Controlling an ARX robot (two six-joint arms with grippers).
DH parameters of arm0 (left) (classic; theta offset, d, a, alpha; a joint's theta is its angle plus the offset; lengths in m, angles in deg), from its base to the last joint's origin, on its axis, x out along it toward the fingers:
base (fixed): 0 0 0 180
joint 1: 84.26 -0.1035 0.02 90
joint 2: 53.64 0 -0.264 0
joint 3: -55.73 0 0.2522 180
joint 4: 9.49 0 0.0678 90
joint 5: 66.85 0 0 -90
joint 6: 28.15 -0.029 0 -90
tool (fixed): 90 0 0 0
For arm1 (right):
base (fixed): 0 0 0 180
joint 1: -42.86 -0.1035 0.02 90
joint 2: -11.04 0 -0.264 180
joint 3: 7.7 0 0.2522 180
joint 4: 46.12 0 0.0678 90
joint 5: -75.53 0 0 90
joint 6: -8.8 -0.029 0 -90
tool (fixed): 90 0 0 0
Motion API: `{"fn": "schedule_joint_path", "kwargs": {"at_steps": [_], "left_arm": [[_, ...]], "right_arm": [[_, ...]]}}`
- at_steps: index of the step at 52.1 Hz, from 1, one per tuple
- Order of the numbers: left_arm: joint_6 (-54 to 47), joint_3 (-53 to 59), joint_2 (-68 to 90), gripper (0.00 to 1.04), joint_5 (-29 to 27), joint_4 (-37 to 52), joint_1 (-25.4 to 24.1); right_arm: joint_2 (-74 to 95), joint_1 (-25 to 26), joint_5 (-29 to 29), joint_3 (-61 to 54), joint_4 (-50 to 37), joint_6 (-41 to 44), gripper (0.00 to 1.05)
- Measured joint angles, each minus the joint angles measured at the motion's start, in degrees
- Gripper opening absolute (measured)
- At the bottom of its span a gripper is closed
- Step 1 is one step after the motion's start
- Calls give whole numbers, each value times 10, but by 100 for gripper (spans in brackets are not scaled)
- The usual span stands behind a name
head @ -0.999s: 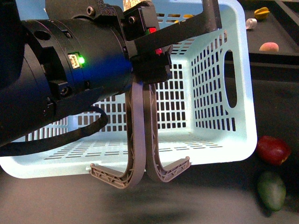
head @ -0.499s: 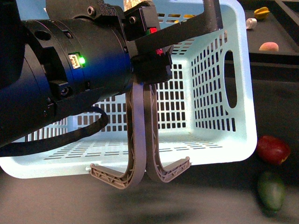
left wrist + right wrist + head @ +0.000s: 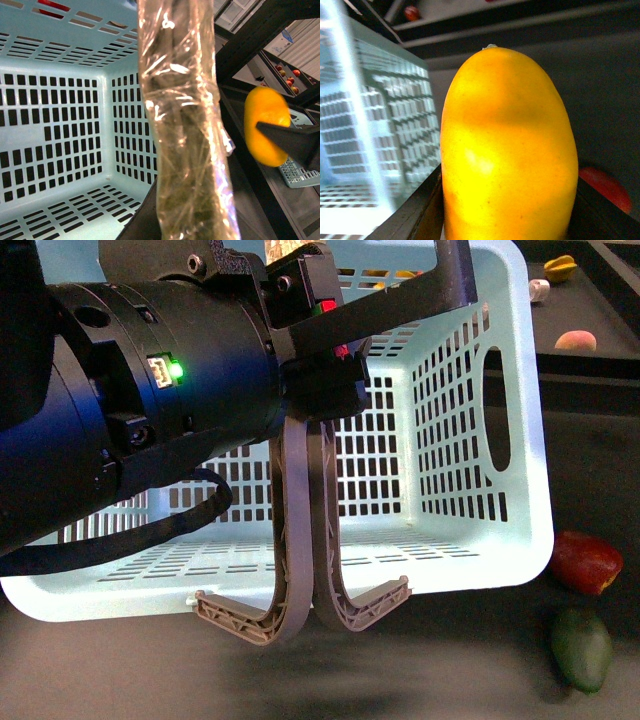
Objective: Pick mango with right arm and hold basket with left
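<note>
The pale turquoise basket (image 3: 470, 490) fills the middle of the front view, tilted, with its open side toward me. My left gripper's two grey-brown ribbed fingers (image 3: 300, 540) hang together in front of it. My bulky black left arm with a green light comes in from the left, and its gripper (image 3: 320, 390) is shut on the handle. In the left wrist view the gripped handle (image 3: 185, 125), wrapped in clear film, runs close past the camera. The yellow-orange mango (image 3: 505, 150) fills the right wrist view, clamped by my right gripper (image 3: 507, 220). It also shows in the left wrist view (image 3: 265, 115), beside the basket.
A dark red fruit (image 3: 585, 562) and a dark green oval fruit (image 3: 582, 648) lie on the dark surface right of the basket. A peach-coloured fruit (image 3: 575, 340), a yellow item (image 3: 560, 268) and a white item (image 3: 538, 288) sit far right. Dark shelving stands behind.
The basket has shifted very slightly to the right. The left arm and its hold on the handle look the same.
</note>
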Motion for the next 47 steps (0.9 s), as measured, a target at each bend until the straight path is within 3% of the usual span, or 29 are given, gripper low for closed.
{"fn": "schedule_joint_path", "kwargs": {"at_steps": [9,14,23,29,31,39,43,47], "left_arm": [[0,0,0,6,-1,0,0],[0,0,0,6,0,0,0],[0,0,0,6,0,0,0],[0,0,0,6,0,0,0],[0,0,0,6,0,0,0],[0,0,0,6,-1,0,0],[0,0,0,6,-2,0,0],[-2,2,0,6,-1,-3,0]], "right_arm": [[-87,-105,-18,-5,4,-42,55],[-74,-195,-66,0,-2,-65,55],[8,-284,-146,41,-31,-93,55],[57,-311,-182,69,-55,-112,55],[69,-318,-193,75,-65,-117,65],[66,-325,-196,74,-87,-129,82],[33,-324,-191,60,-98,-138,97],[-24,-316,-188,34,-96,-141,96]]}}
